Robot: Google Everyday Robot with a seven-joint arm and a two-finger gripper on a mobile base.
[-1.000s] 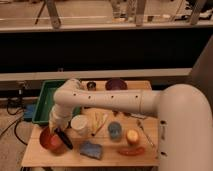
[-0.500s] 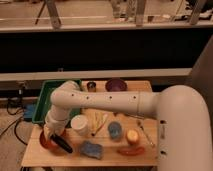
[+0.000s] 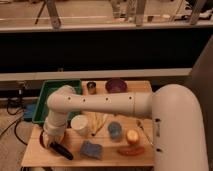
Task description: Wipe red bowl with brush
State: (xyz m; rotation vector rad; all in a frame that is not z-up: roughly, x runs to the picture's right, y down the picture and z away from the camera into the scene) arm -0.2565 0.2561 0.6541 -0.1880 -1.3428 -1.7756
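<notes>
Stretched from the right across a light wooden table (image 3: 35, 156): a thick white robot arm (image 3: 100, 102), bent downward at the near left. At its end, the gripper (image 3: 52, 142), low over the near left part of the table, jaws clamped together on a short black rod-like brush (image 3: 64, 151). Brush slanting out toward the near right, its free end close to the table top; cannot tell whether touching it.

Directly behind and under the gripper, a round terracotta-red bowl (image 3: 43, 136), mostly hidden by the wrist, only its left rim and a sliver on the right showing. Cannot tell whether in contact with the brush.

Just right of the bowl, an upright white cup (image 3: 79, 125). Nearer than the cup, a blue rectangular sponge (image 3: 91, 149), lying flat just beside the brush's free end.

At the far left, a green rectangular tray (image 3: 52, 92), partly covered by the arm. Along the far edge, a small dark can (image 3: 91, 87) and a dark purple bowl (image 3: 116, 86). Right of centre, a pale blue cup (image 3: 115, 130), a yellow-orange round object (image 3: 132, 136) and, nearer, a reddish elongated item (image 3: 131, 150).
</notes>
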